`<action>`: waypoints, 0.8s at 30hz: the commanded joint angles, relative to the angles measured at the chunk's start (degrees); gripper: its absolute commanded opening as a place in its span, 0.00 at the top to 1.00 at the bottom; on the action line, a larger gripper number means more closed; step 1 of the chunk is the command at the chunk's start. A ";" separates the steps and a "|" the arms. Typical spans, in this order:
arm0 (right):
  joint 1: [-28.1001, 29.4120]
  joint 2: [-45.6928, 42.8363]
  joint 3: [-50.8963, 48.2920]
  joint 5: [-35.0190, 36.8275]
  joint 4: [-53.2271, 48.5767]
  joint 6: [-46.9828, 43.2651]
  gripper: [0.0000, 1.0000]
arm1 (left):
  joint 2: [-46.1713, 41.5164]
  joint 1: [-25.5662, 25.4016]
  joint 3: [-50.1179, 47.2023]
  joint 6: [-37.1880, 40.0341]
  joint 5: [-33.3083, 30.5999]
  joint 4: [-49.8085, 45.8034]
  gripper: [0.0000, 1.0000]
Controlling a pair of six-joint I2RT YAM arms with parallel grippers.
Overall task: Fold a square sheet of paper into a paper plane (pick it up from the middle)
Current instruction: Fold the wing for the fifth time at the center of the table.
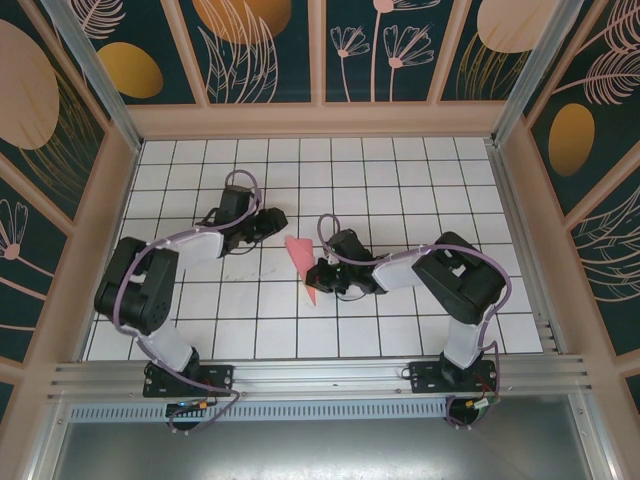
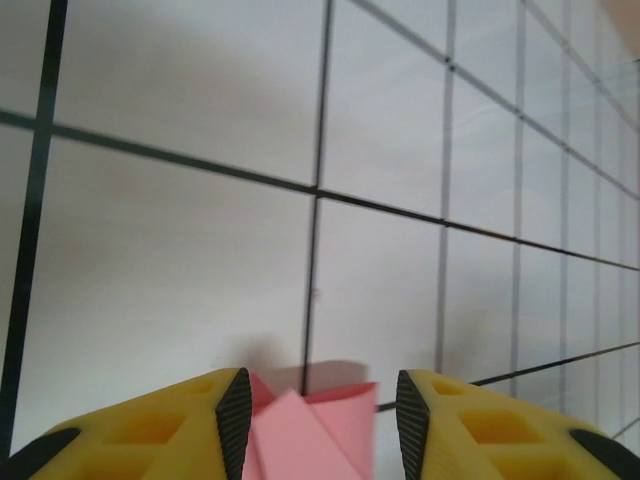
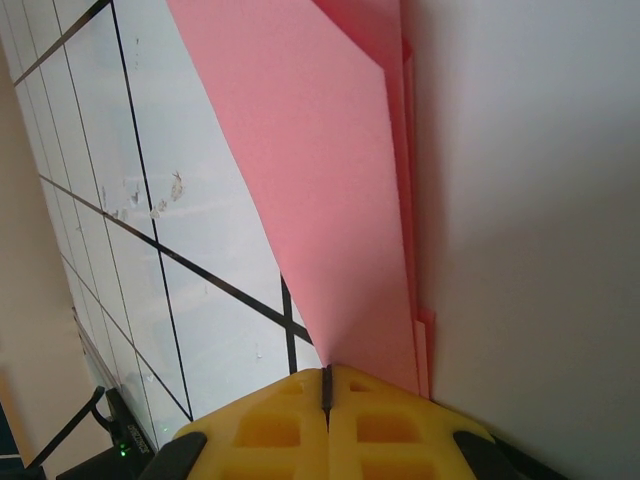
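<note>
The paper plane is a narrow folded piece of salmon-pink paper held over the gridded table's middle, its point toward the near edge. My right gripper grips it from the right. In the right wrist view the yellow fingers of that gripper are pressed together, and the plane's layered folds rise straight out of them. My left gripper is at the plane's far, wider end. In the left wrist view its jaws stand apart around that folded end, with a gap on the right side.
The white tiled table with black grid lines is boxed in by patterned walls. An aluminium rail runs along the near edge by both arm bases. Small scuff marks dot a tile.
</note>
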 commanded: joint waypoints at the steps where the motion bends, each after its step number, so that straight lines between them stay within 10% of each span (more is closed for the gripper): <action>1: 0.83 1.39 1.60 1.20 -5.34 -1.46 0.93 | -4.55 0.04 -1.99 -1.47 -1.26 -3.83 0.54; 24: -9.91 -24.62 -11.54 15.69 -9.95 -0.05 0.60 | -8.16 -14.69 1.74 -3.69 -18.36 -23.23 0.26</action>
